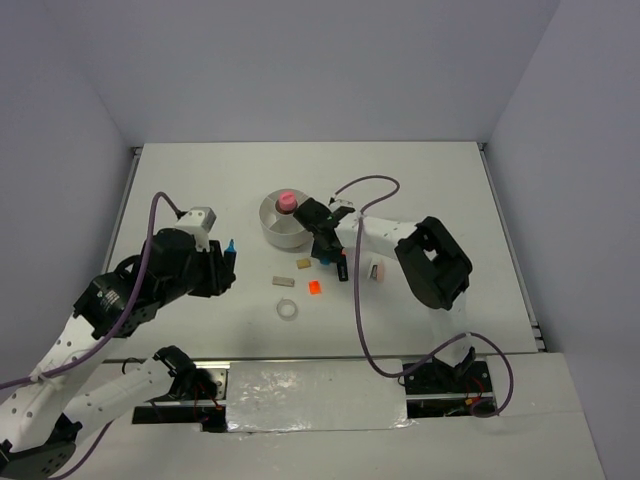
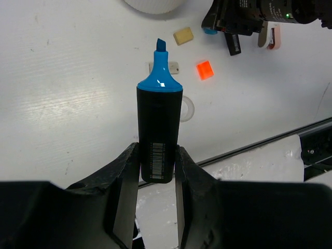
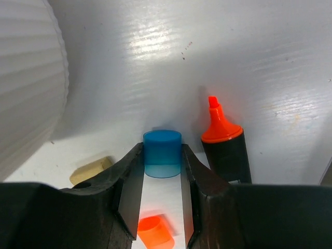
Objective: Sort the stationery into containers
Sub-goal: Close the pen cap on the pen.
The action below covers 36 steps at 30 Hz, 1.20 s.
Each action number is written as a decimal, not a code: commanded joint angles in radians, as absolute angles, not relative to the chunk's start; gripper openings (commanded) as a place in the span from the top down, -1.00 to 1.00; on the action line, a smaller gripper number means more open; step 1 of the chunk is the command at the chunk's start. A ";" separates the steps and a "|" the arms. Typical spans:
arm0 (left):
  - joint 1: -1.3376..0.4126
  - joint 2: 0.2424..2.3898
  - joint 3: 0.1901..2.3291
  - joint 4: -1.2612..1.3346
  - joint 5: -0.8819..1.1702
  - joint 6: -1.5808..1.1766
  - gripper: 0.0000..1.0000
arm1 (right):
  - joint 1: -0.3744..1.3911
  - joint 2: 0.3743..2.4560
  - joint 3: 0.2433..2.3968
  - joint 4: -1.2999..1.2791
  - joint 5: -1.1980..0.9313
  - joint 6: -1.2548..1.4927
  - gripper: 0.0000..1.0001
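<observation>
My left gripper [image 1: 225, 263] [image 2: 156, 150] is shut on the black barrel of a marker [image 2: 158, 129]. Its blue tip [image 1: 231, 244] is bare and points away. My right gripper [image 1: 322, 258] [image 3: 162, 150] is shut on a clear blue cap [image 3: 162, 153], low over the table beside the round white tub [image 1: 272, 228] [image 3: 31, 78]. A pink tube [image 1: 286, 201] stands in the tub. An uncapped orange-tipped black marker [image 3: 224, 142] [image 1: 342, 268] lies right of the fingers. An orange cap [image 3: 154, 232] [image 1: 314, 288], tan erasers [image 1: 303, 264] [image 1: 283, 281] and a clear tape ring [image 1: 287, 310] lie near.
A pinkish stapler [image 1: 377, 270] lies right of the black marker. A purple cable [image 1: 358, 320] runs across the table by the right arm. The table's near edge [image 1: 320, 360] has a metal rail. Grey walls stand at both sides.
</observation>
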<state>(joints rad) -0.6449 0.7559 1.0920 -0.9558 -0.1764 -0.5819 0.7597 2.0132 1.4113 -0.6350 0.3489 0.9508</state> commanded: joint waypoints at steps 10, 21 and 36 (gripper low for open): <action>-0.649 0.698 0.999 -0.548 0.312 -0.632 1.00 | 0.778 1.355 1.221 -0.190 0.114 0.614 0.99; -0.647 0.759 0.970 0.267 0.712 -1.024 1.00 | 0.753 1.134 1.321 0.225 -0.402 0.662 1.00; -0.649 0.775 0.936 0.322 0.715 -1.054 1.00 | 0.758 1.123 1.250 0.449 -0.581 0.816 1.00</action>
